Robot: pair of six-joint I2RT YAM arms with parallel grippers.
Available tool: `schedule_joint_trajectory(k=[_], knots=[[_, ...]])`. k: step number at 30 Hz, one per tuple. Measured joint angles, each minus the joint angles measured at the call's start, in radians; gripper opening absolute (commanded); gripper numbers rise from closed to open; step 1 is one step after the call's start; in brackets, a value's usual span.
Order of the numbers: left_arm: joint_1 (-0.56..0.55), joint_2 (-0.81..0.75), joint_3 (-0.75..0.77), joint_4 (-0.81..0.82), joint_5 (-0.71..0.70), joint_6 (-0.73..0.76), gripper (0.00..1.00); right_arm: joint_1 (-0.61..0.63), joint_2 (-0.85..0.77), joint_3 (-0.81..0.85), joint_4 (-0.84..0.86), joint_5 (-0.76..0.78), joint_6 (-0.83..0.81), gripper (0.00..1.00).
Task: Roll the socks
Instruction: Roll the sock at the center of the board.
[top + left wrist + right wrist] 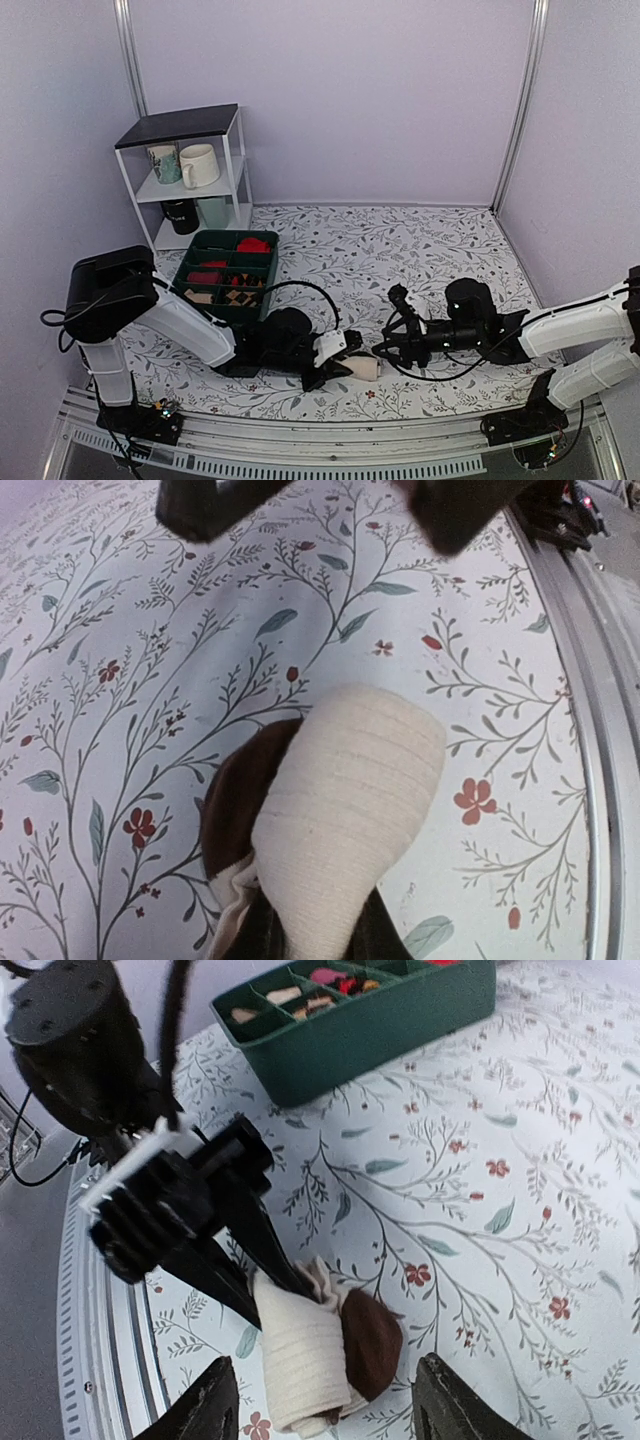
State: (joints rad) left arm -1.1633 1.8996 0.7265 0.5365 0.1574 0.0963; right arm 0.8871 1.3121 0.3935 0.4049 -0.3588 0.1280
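The socks [318, 1352], rolled into a cream bundle with a dark brown end showing, sit on the floral cloth [500, 1260] near the table's front edge, between my two grippers. My left gripper [275, 1295] is clamped on the bundle's cream side, its fingers narrowed on the fabric. My right gripper [330, 1400] faces it with jaws spread wide (holding nothing), one finger either side, just short of the roll. A green tray [380, 1035] sits well behind.

Text: none readable in any view.
Far-left patterned mug [164, 163]: print too small to read.
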Motion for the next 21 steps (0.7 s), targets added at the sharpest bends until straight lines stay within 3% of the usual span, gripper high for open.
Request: schedule_joint_trajectory(k=[6,15,21], knots=[[0.006,0.035,0.035,0.0,0.056,-0.032,0.0,0.003,-0.064,-0.064,0.072,0.007,-0.094,0.65],[0.013,0.048,0.04,0.0,0.082,-0.049,0.0,0.005,-0.003,-0.131,0.207,-0.022,-0.055,0.74],[0.014,0.058,0.05,0.001,0.097,-0.049,0.0,0.005,0.125,-0.123,0.26,-0.07,0.006,0.77]])
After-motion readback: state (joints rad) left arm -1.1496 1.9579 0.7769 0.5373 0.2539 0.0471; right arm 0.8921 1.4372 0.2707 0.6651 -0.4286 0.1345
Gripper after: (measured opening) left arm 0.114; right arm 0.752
